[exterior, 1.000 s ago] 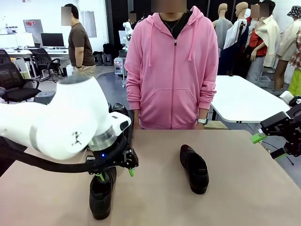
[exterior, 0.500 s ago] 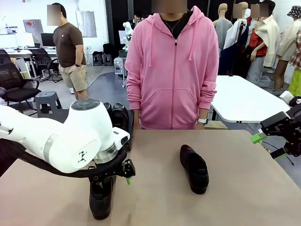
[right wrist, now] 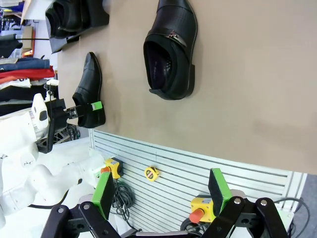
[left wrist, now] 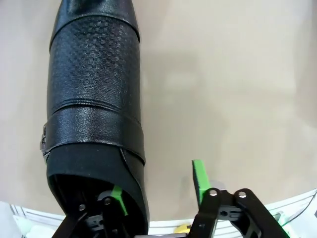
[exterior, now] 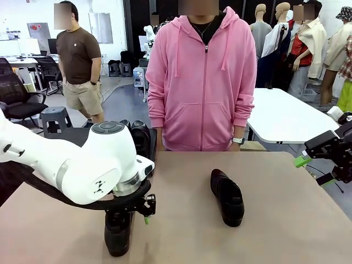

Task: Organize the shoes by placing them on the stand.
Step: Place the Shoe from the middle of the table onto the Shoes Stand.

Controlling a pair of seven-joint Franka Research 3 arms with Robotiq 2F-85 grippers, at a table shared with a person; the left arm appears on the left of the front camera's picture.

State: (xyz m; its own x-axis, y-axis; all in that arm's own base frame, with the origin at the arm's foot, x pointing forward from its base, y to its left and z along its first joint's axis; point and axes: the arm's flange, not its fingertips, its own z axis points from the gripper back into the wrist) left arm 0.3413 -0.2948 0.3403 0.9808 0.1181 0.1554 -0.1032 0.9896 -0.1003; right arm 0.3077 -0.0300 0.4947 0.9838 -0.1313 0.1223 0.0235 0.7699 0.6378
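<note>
The left claw [exterior: 132,216] is being seen low over the desk [exterior: 275,231], at the heel end of the near shoe [exterior: 118,236]. One finger [left wrist: 116,198] is sitting inside the shoe's opening and the other is standing outside the side wall. A gap of bare desk is showing between that pad and the leather, so the jaws are apart and nothing is being clamped. This shoe is lying on the near left part of the desk. A second shoe [exterior: 228,197] is lying near the middle, well apart from the first. Two more shoes [right wrist: 69,15] are being carried by the stand [right wrist: 99,21] at the far left edge. The right claw [right wrist: 159,191] is being held above the desk's right side, jaws wide apart, with nothing between them.
</note>
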